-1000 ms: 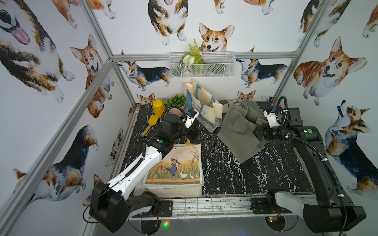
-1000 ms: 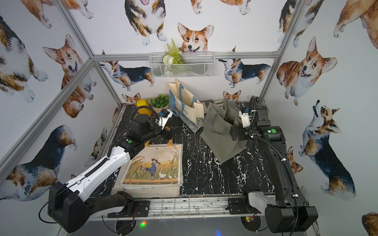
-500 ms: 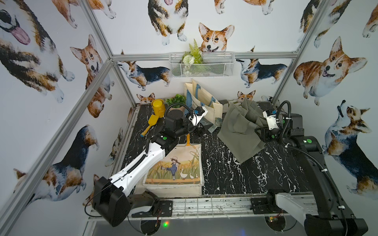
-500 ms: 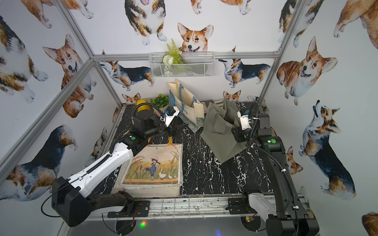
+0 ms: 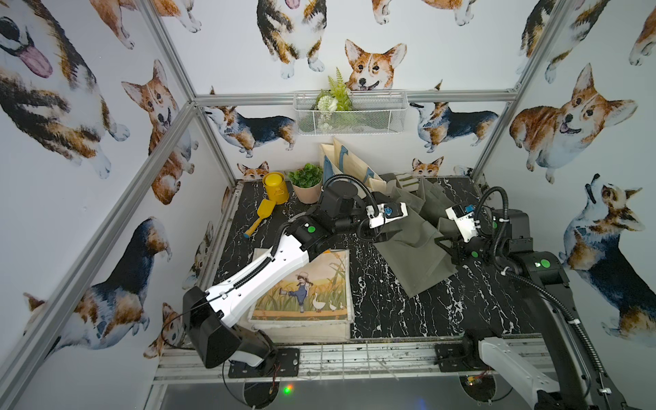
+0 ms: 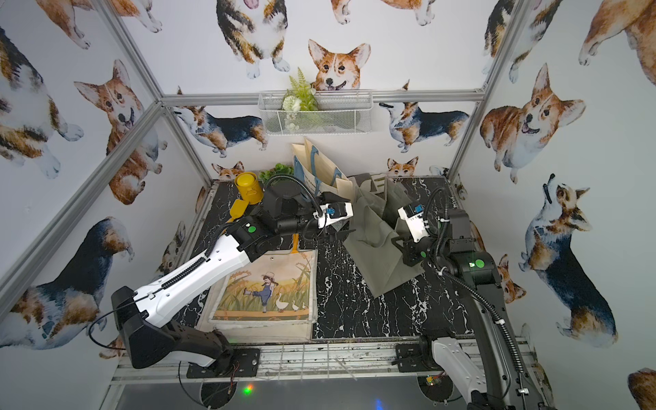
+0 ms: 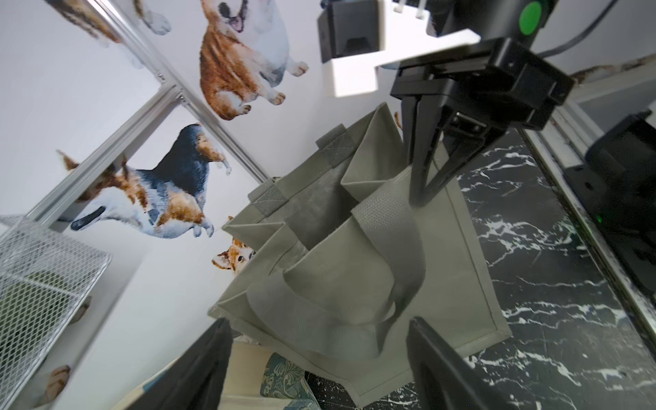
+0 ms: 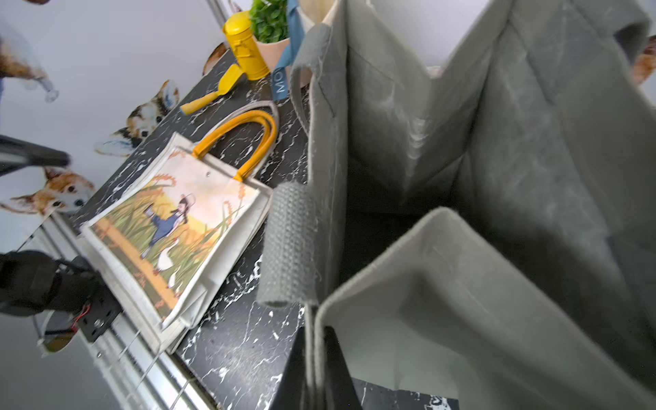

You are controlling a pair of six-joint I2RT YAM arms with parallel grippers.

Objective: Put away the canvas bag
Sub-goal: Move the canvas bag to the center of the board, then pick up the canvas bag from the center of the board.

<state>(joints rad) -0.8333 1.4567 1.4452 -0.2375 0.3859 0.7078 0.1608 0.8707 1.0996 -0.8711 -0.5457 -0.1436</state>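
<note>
The canvas bag (image 5: 309,287) (image 6: 269,287) (image 8: 177,227), printed with a girl and geese and fitted with yellow handles (image 8: 248,142), lies flat at the table's front left. A grey fabric bag (image 5: 415,248) (image 6: 380,255) (image 7: 355,266) (image 8: 497,177) stands open behind it to the right. My right gripper (image 5: 443,245) (image 8: 314,340) is shut on the grey bag's near rim. My left gripper (image 5: 381,232) (image 7: 317,321) is open at the grey bag's left side, and a grey handle strap (image 7: 337,333) hangs just ahead of its spread fingers.
A yellow can (image 5: 274,182), a yellow scoop (image 5: 262,213) and a potted plant (image 5: 307,181) stand at the back left. Paper bags (image 5: 340,159) lean on the back wall under a wire basket (image 5: 349,111). My left arm reaches over the canvas bag.
My right gripper has closed on the grey bag's rim. My left gripper has swung right, from above the canvas bag's handles to the grey bag.
</note>
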